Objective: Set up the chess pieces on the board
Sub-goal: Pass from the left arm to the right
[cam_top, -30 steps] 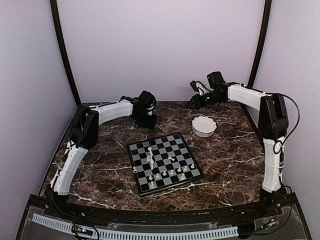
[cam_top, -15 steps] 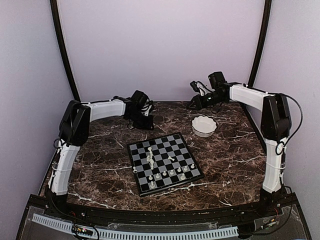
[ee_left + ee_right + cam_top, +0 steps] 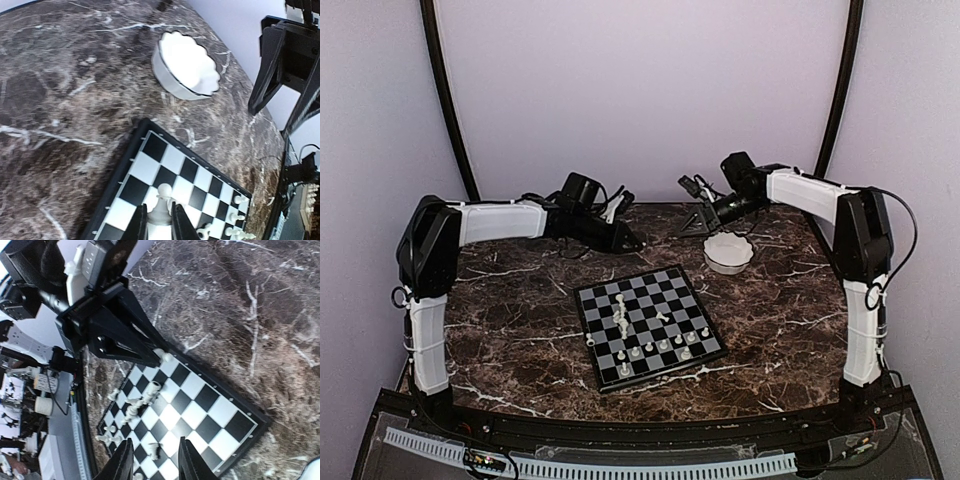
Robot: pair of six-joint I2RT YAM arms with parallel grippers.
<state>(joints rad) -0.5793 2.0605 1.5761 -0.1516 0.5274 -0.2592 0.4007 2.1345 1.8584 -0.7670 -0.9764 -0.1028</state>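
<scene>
Cream plastic chess pieces [image 3: 660, 348] on a checkered board [image 3: 660, 288], one pinched in the left gripper [image 3: 157, 212]
Along the board's near edge the figures are standing in a row, others clustering at its middle on flat black and silver squares. Beyond its far edge the left gripper is clamping one tipped-over pawn [image 3: 160, 197]; the right gripper [image 3: 156, 442] is hovering, fingers [image 3: 122, 462] spread and empty, near a white scalloped bowl [image 3: 728, 262] on dark veined marble [image 3: 520, 320]

It is probably a robotics lab: a left arm [image 3: 500, 222] and right arm [image 3: 810, 190] mounted at a marble-look bench [image 3: 520, 340], screened by plain lilac panels [image 3: 640, 90].
</scene>
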